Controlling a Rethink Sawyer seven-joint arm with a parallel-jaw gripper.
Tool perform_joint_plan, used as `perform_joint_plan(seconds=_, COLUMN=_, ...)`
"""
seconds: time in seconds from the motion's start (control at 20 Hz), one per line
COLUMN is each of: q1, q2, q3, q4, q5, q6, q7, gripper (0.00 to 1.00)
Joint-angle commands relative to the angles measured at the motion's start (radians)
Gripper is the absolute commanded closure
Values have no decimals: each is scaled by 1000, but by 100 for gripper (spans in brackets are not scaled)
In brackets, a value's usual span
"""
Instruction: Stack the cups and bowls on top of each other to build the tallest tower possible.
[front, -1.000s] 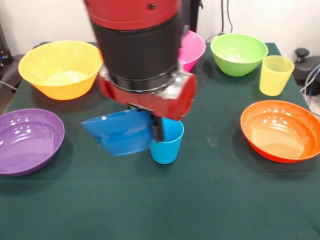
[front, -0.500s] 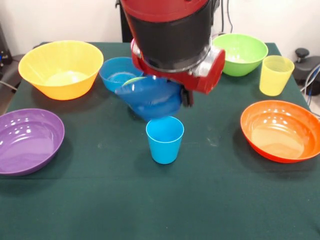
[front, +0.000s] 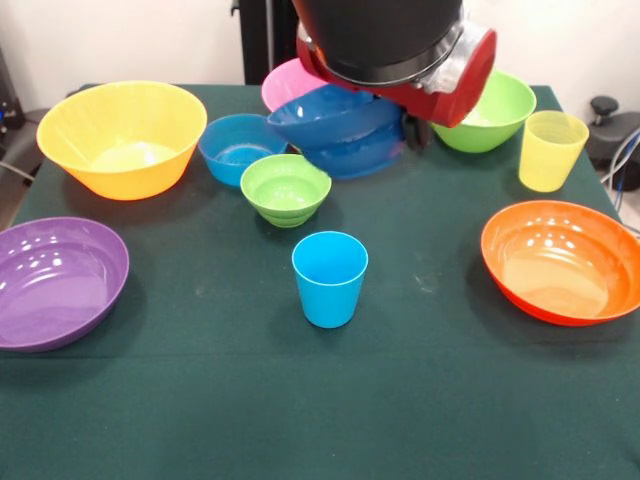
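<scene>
Hoisting the dark blue bowl (front: 335, 128) tilted aloft, the fingers (front: 412, 128) look clamped on its rim, with the blue cup (front: 330, 278) standing bare on the desk (front: 420, 400) below them, nothing stacked yet.

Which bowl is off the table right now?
The dark blue bowl, held tilted in the air under the gripper. Every other bowl sits upright on the green table.

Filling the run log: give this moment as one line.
gripper: shut on dark blue bowl, lifted | blue cup: upright, empty | tower: not started
</scene>
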Motion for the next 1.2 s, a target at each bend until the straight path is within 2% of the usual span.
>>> perform_joint_plan(seconds=0.05, q1=-78, q2=88, q3=-632, q4=-51, q5=457, q6=82, q7=171, gripper=100)
perform_joint_plan(seconds=0.15, q1=-113, q2=98, q3=-832, q4=-54, q5=618, q6=85, q7=159, gripper=100)
perform_joint_plan(seconds=0.3, q1=-145, q2=107, q3=-1042, q4=-50, q5=786, q6=65, q7=142, gripper=100)
perform_joint_plan(seconds=0.4, q1=-157, q2=107, q3=-1153, q4=-43, q5=859, q6=55, q7=143, gripper=100)
perform_joint_plan(seconds=0.65, q1=-171, q2=107, q3=-1350, q4=-20, q5=949, q6=45, q7=148, gripper=100)
perform_joint_plan(seconds=0.8, q1=-172, q2=115, q3=-1419, q4=-6, q5=983, q6=26, q7=152, gripper=100)
perform_joint_plan(seconds=0.9, q1=-166, q2=126, q3=-1437, q4=2, q5=993, q6=14, q7=170, gripper=100)
perform_joint_plan(seconds=1.2, q1=-130, q2=177, q3=-1426, q4=32, q5=981, q6=-12, q7=238, gripper=100)
